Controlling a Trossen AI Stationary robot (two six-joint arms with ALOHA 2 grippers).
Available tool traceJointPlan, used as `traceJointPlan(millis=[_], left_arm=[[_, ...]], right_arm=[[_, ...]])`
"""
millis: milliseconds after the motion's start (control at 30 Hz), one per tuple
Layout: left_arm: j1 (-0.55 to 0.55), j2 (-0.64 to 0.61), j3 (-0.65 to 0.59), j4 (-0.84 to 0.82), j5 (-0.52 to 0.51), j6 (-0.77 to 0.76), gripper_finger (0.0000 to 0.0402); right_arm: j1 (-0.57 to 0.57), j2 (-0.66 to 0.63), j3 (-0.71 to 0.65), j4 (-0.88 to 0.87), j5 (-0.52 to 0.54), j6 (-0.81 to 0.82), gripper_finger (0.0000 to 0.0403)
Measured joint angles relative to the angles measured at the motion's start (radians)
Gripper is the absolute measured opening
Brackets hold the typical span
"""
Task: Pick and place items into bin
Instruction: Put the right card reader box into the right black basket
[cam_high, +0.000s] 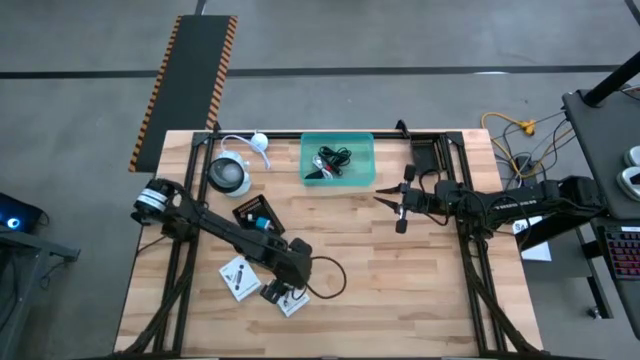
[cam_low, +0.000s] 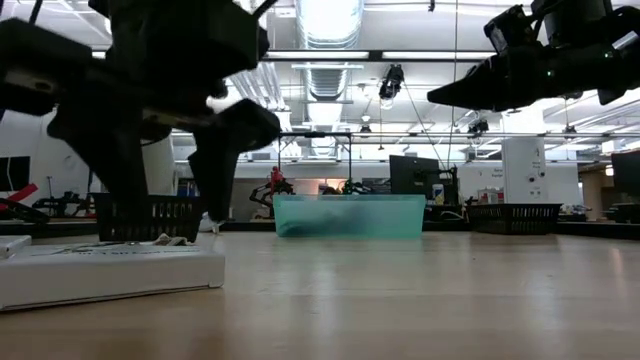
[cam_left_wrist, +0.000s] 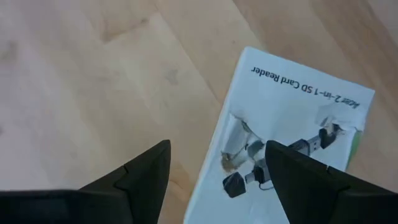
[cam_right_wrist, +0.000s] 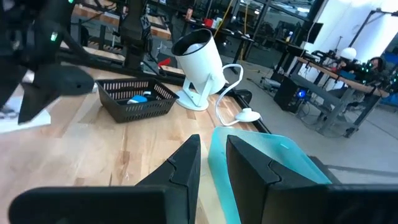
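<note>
left gripper (cam_high: 287, 296) low over the near-left part of the table (cam_high: 400, 290), fingers spread and empty, straddling one edge of a white packet (cam_left_wrist: 292, 137) printed "2-in-1 sd card reader". set that way, probably, to close across the packet's narrow side instead of its flat face, since a thin pack lying flat gives little else to pinch. one finger (cam_left_wrist: 140, 177) over bare wood, the other over the printed picture; not yet touching, as far as can be told.

second packet (cam_high: 238, 277) lying just to the left, apart from the first. black basket (cam_high: 256, 217) farther back with something blue in it, and a white round device (cam_high: 229, 174) with its cord near the far-left corner; neither part of the job.

bin (cam_high: 338, 159) at the far edge, middle of the table, already holding a coiled black cable (cam_high: 333, 158) and small bits. well apart from the packets, so a long carry ahead for the left arm.

right gripper (cam_high: 391, 203) held above the table just beside the bin's near-right corner, fingers close together with only a thin gap, holding nothing. parked there, likely, to stay out of the left arm's path.
</note>
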Motion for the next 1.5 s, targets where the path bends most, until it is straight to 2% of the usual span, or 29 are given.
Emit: traceJointPlan(millis=[200, 400, 567, 800, 967, 1200, 1267, 1400, 1500], left_arm=[[-0.001, 0.034, -0.001, 0.025, 0.001, -0.001, 0.0219], [-0.002, 0.075, 0.002, 0.034, 0.01, -0.002, 0.0172], [0.0, 0.098, 0.003, 0.04, 0.037, -0.002, 0.0114], [0.017, 0.104, 0.013, 0.046, 0.042, 0.004, 0.0013], [0.031, 0.076, 0.021, 0.031, 0.003, -0.003, 0.001], [0.037, -0.03, 0.049, 0.019, -0.212, -0.03, 0.0003], [0.035, -0.058, 0.062, 0.022, -0.341, -0.03, 0.0003], [0.042, -0.104, 0.083, 0.03, -0.711, -0.096, 0.0002], [0.056, -0.113, 0.09, 0.062, -0.881, -0.091, 0.0002]], right_arm=[[0.0, 0.0, 0.0, -0.007, 0.0, 0.015, 0.0066], [0.0, 0.0, 0.0, -0.007, 0.0, 0.015, 0.0066], [0.0, 0.0, 0.0, -0.013, 0.0, 0.015, 0.0066], [0.0, 0.0, 0.0, -0.023, 0.0, 0.011, 0.0066], [0.0, 0.0, 0.0, -0.024, 0.0, 0.013, 0.0066], [0.0, 0.0, 0.0, -0.029, 0.0, 0.085, 0.0066], [0.0, 0.0, 0.0, -0.029, 0.0, 0.105, 0.0066], [0.0, 0.0, 0.0, -0.023, 0.0, 0.161, 0.0066], [0.0, 0.0, 0.0, -0.016, 0.0, 0.183, 0.0066]])
